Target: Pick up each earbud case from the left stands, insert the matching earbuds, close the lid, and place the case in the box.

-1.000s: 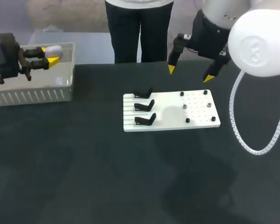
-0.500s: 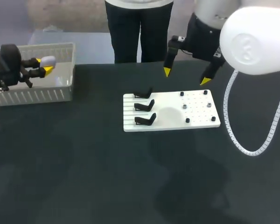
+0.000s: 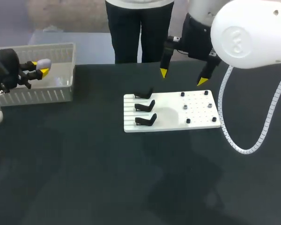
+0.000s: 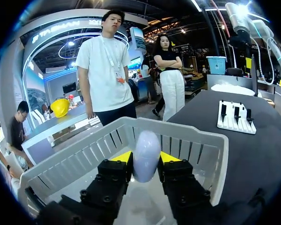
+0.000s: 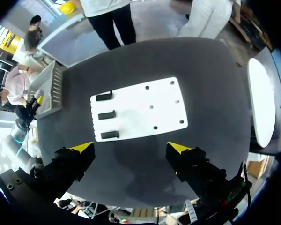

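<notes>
Left tool (image 4: 146, 157) grips 1 case (image 4: 146, 149) (lid closed) — over box (image 4: 199, 147)

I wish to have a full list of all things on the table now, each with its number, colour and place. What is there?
table: one, black, under everything
box: one, white with slatted walls, far left of the table
earbud case: one, pale, over the box, lid closed
board: one, white, middle of the table
stands: three, black, left part of the board, all empty
pegs: about six, dark or grey, right part of the board
left hand: shut on the earbud case
right hand: open, above the board's far edge
</notes>
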You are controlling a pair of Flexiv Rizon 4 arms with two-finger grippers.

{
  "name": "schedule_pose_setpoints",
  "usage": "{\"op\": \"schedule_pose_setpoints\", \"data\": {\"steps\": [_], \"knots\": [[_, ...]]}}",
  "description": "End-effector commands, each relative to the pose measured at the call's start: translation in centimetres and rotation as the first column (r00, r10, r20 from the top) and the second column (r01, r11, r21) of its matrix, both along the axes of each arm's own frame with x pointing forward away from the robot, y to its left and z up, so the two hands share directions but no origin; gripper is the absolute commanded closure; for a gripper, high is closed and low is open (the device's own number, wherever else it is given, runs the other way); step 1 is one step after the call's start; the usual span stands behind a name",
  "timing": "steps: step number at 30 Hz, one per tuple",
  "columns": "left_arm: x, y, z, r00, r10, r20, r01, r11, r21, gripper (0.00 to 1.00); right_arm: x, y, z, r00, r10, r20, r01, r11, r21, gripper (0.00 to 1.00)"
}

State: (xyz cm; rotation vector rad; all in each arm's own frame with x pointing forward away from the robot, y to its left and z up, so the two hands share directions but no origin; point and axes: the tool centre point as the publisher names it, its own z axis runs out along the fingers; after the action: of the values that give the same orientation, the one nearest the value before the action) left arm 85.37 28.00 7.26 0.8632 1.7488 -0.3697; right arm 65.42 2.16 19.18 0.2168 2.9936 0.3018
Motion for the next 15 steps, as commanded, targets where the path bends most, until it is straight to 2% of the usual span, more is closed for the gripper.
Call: {"op": "schedule_pose_setpoints", "data": {"steps": [1, 8, 12, 15], "knots": [[-0.2, -0.3, 0.3, 0.999, 0.015, 0.043, -0.014, 1.0, -0.009, 0.0, 0.4, 0.3, 0.1, 1.0, 0.008, -0.005, -0.008, 1.0, 0.002, 0.0], [-2.7, -1.2, 2.7, 0.996, -0.009, 0.086, 0.01, 1.0, -0.016, 0.0, 0.6, 0.0, 0.5, 1.0, 0.017, 0.023, -0.018, 1.0, 0.024, 0.0], [-5.2, -2.5, 4.1, 0.996, -0.022, 0.092, 0.025, 0.999, -0.024, 0.0, 0.7, -0.5, 0.6, 0.998, 0.041, 0.043, -0.043, 0.998, 0.053, 0.0], [-7.8, -4.4, 5.3, 0.995, -0.03, 0.091, 0.033, 0.999, -0.035, 0.0, 0.7, -0.8, 0.7, 0.996, 0.063, 0.056, -0.067, 0.995, 0.08, 0.0]]}}
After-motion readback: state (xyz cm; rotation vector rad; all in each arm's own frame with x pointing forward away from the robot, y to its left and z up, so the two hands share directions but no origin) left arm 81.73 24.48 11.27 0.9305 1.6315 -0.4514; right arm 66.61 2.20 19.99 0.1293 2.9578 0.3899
